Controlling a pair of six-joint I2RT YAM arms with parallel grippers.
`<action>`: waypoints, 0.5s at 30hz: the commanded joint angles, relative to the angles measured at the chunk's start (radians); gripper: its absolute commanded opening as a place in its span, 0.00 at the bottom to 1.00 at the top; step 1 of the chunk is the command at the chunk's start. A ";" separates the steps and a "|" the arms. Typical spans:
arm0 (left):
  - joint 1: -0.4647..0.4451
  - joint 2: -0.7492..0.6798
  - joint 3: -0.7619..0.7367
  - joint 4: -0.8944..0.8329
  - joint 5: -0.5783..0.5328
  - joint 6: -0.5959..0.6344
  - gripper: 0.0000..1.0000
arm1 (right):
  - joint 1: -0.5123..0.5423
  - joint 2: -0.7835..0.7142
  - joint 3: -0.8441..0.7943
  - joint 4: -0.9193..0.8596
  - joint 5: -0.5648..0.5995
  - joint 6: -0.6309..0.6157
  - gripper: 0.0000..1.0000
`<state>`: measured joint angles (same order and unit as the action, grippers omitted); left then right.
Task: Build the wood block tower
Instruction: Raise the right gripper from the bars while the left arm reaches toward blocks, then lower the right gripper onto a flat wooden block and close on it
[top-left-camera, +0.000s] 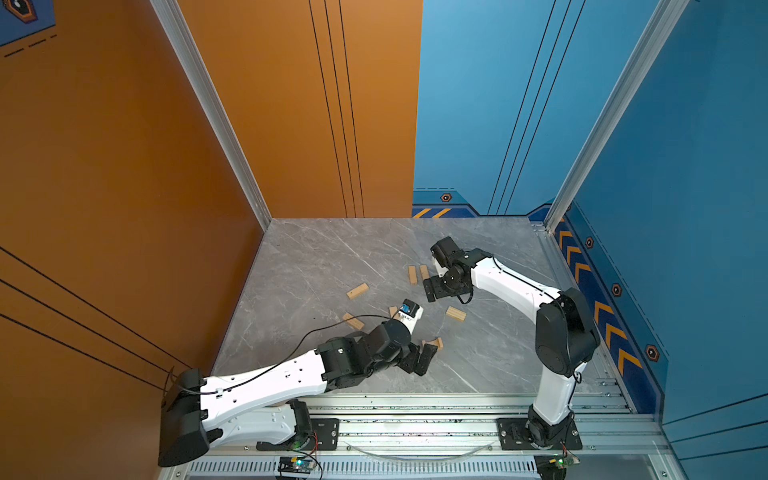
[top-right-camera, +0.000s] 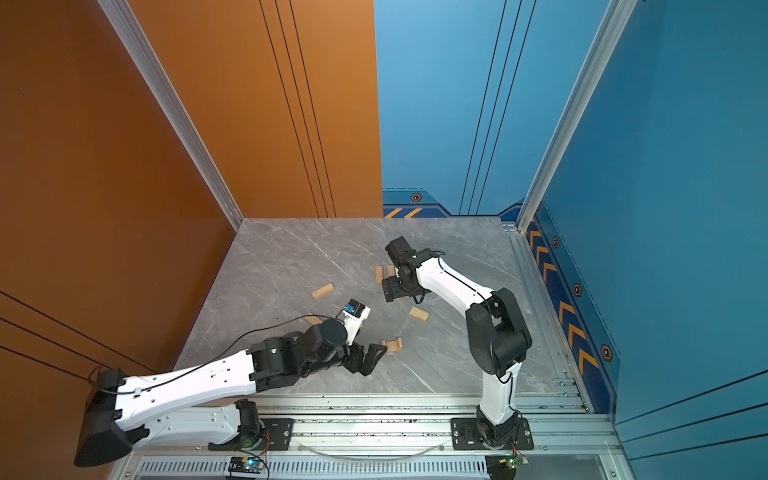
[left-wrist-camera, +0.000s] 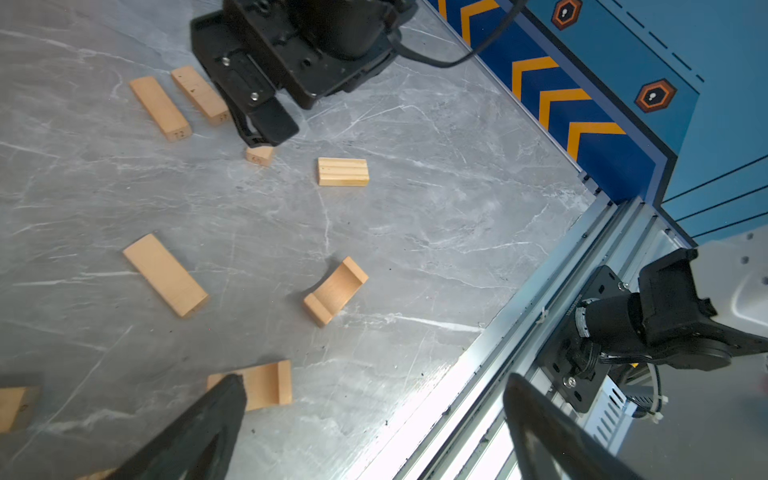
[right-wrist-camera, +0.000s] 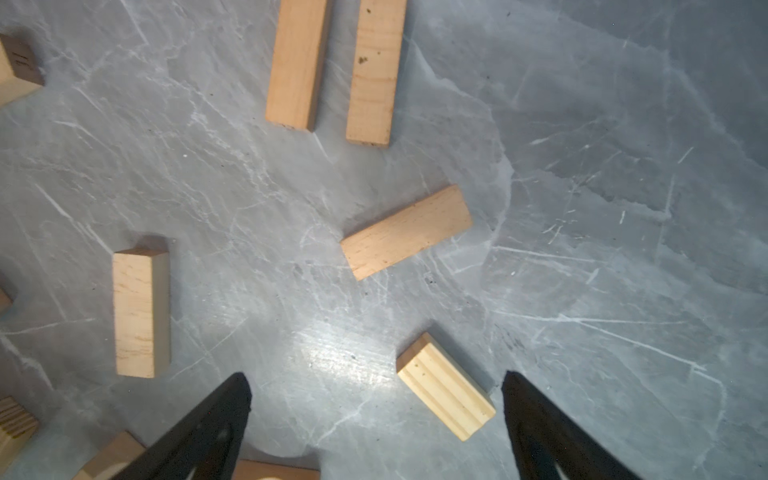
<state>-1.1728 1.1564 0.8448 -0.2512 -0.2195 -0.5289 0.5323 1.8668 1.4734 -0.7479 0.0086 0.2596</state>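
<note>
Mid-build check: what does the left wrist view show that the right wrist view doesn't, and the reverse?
Left wrist only: the right gripper seen from outside, the chevron wall, the frame rail, and the left gripper, open and empty. Right wrist only: a tilted bar in full; the left wrist view shows at most an end of it under the right gripper. Both: the two parallel bars and the grooved slab, lying flat on the floor, nothing stacked.
</note>
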 joint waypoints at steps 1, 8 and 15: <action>-0.041 0.062 0.072 0.023 -0.063 -0.004 0.98 | -0.041 0.006 -0.034 0.064 -0.014 -0.035 1.00; -0.071 0.115 0.142 0.028 -0.091 0.038 0.98 | -0.108 0.076 -0.037 0.133 -0.133 -0.079 1.00; -0.055 0.114 0.159 0.008 -0.121 0.069 0.98 | -0.127 0.147 -0.001 0.160 -0.229 -0.105 0.99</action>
<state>-1.2362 1.2720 0.9779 -0.2337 -0.3050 -0.4889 0.4088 1.9842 1.4445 -0.6106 -0.1524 0.1837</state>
